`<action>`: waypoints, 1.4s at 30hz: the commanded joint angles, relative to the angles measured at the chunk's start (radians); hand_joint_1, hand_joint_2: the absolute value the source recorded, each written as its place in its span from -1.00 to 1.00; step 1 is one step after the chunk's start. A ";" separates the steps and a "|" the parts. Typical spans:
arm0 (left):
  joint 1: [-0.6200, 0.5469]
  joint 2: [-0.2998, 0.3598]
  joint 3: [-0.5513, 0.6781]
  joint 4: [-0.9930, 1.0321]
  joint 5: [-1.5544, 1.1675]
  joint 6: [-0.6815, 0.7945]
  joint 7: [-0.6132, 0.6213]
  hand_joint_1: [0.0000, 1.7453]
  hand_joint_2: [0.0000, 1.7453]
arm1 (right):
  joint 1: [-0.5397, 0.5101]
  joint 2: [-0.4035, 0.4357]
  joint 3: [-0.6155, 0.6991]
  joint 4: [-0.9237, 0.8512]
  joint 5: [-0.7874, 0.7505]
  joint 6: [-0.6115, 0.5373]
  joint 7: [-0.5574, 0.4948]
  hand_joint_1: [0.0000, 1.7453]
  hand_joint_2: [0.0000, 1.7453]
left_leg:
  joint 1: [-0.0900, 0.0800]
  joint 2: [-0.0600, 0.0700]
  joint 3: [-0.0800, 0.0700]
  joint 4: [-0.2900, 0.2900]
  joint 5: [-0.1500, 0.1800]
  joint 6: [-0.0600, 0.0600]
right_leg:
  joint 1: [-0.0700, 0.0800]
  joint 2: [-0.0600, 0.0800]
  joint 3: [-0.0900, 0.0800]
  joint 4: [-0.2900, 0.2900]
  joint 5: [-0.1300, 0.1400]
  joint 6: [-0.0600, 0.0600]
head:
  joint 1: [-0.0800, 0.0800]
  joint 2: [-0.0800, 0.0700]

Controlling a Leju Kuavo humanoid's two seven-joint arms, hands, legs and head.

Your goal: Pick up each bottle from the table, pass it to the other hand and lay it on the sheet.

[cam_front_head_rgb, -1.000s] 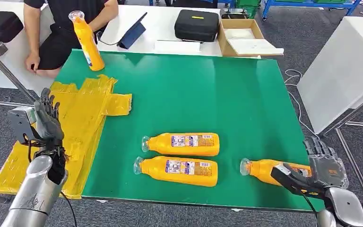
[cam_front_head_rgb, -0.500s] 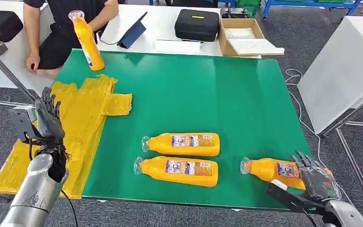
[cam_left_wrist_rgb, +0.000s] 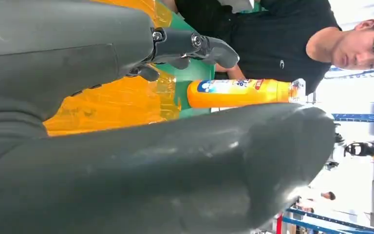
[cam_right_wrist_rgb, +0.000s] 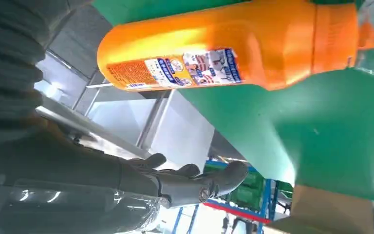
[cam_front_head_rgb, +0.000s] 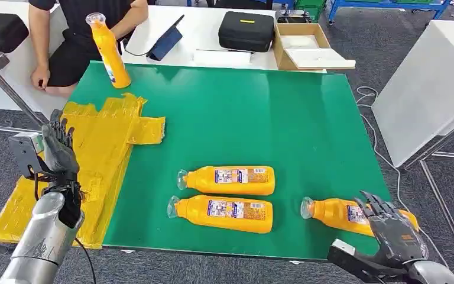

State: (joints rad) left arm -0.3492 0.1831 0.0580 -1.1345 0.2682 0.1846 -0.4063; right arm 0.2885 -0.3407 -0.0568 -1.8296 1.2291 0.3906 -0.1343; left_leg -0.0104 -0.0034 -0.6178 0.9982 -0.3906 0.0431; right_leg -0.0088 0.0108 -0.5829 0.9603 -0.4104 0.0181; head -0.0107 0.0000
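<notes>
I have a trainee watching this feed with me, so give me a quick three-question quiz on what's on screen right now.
1. True or false: the yellow sheet already has a bottle lying on it.
2. How many bottles lie flat on the green table?
3. Which hand is nearest a lying bottle: A left hand, B right hand?

Key: 1 false. 2 three; a fourth, the upright bottle, stands at the far corner. 3 B, beside the near-right bottle, fingers spread.

Green table [cam_front_head_rgb: 295,118], yellow sheet [cam_front_head_rgb: 103,139], three lying bottles [cam_front_head_rgb: 227,180], one upright bottle [cam_front_head_rgb: 109,53]
</notes>
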 commanded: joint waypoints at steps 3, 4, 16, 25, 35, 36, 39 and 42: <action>-0.034 -0.004 0.002 0.059 -0.001 0.002 0.001 -1.00 -1.00 | 0.000 0.000 0.033 -0.007 0.000 0.002 0.006 -1.00 1.00 | 0.000 -0.001 0.002 -0.001 -0.001 -0.002 | 0.000 -0.002 0.002 0.000 -0.001 -0.001 | 0.000 0.000; -0.031 -0.006 0.006 0.053 -0.003 0.003 0.001 -1.00 -1.00 | 0.004 0.002 0.037 -0.013 0.001 -0.003 0.011 -1.00 1.00 | 0.000 -0.001 0.003 -0.001 -0.002 -0.004 | 0.000 -0.002 0.003 0.000 -0.002 -0.001 | 0.000 0.000; -0.035 -0.022 0.013 0.047 -0.011 0.001 0.014 -1.00 -1.00 | 0.090 0.028 -0.101 0.051 0.151 0.114 0.110 -1.00 1.00 | 0.000 -0.003 0.003 -0.001 -0.001 -0.004 | 0.000 -0.004 0.004 -0.001 -0.002 -0.001 | 0.000 0.000; -0.027 -0.031 -0.023 0.035 -0.005 0.016 0.016 -1.00 -1.00 | 0.068 0.149 -0.424 0.214 0.342 0.058 -0.055 -1.00 1.00 | 0.000 -0.005 0.004 -0.002 -0.001 -0.003 | 0.000 -0.006 0.005 -0.002 -0.002 -0.001 | 0.000 0.000; 0.010 -0.027 -0.034 0.005 0.009 0.010 0.010 -1.00 -1.00 | -0.029 0.096 -0.505 0.330 0.342 -0.100 0.011 -1.00 1.00 | -0.001 0.000 0.003 -0.002 -0.001 -0.003 | 0.000 -0.001 0.003 -0.002 -0.001 -0.001 | 0.000 0.000; 0.015 -0.029 -0.033 -0.003 0.010 0.012 0.009 -1.00 -1.00 | -0.039 0.092 -0.513 0.337 0.342 -0.102 0.008 -1.00 1.00 | -0.001 0.000 0.002 -0.001 -0.001 -0.002 | 0.000 0.000 0.002 -0.002 -0.001 -0.001 | -0.001 0.000; 0.027 -0.034 -0.022 -0.027 0.009 0.020 0.011 -1.00 -1.00 | -0.068 0.092 -0.526 0.368 0.342 -0.130 -0.001 -1.00 1.00 | -0.001 0.000 0.003 -0.001 -0.002 -0.003 | 0.000 -0.001 0.003 -0.002 -0.001 -0.001 | 0.000 0.000; 0.027 -0.034 -0.022 -0.027 0.009 0.020 0.011 -1.00 -1.00 | -0.068 0.092 -0.526 0.368 0.342 -0.130 -0.001 -1.00 1.00 | 0.000 0.000 0.001 -0.001 -0.001 -0.002 | 0.000 -0.001 0.001 -0.002 -0.001 -0.001 | 0.000 0.000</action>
State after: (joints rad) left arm -0.3221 0.1686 0.0412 -1.1577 0.2731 0.2014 -0.3983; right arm 0.2874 -0.2670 -0.5470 -1.5801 1.5713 0.2785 -0.1324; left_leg -0.0115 -0.0023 -0.6186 0.9983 -0.3908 0.0433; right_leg -0.0093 0.0110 -0.5843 0.9602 -0.4104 0.0183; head -0.0111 0.0000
